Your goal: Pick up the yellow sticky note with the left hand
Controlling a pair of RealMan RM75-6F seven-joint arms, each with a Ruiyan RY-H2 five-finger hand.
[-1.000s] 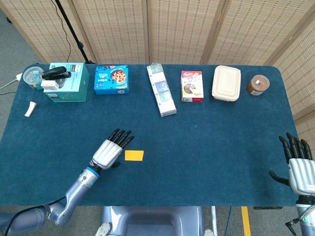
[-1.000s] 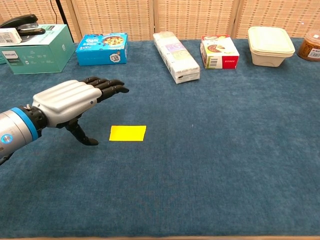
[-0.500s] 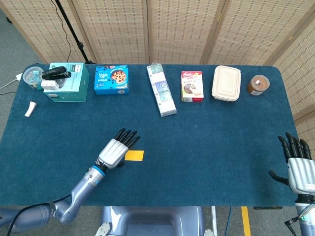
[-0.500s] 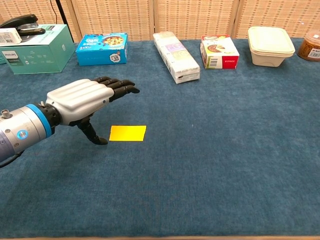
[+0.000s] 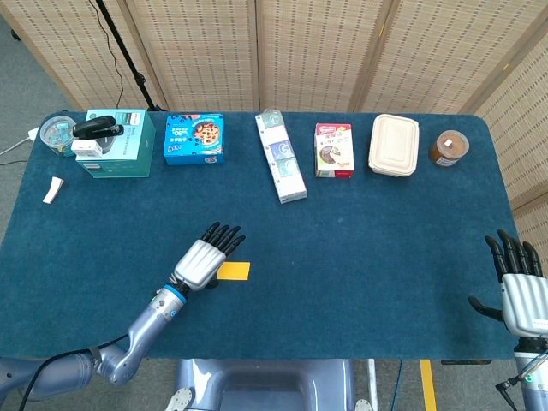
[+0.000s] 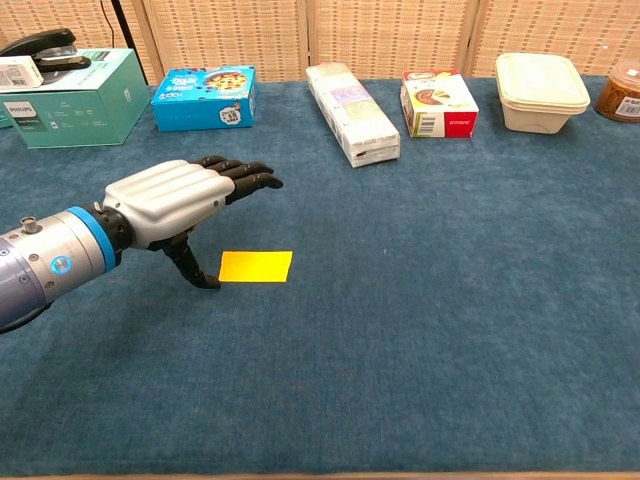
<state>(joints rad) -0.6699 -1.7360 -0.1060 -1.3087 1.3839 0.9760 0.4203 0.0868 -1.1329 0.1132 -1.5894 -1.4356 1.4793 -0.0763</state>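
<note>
Left hand point(image 6: 168, 199) nearer sticky note point(image 6: 256, 266)

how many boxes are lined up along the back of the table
4: a teal box at far left with a stapler on top, a blue box, a long pale box in the middle, and a red box.

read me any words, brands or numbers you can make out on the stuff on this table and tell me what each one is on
"PHILIPS": on the teal box, front face, far left.
Blue snack box: print too small to read.
Long white pack: label blurred.
Red and white carton: barcode visible, text unreadable.
Yellow sticky note: blank.
</note>
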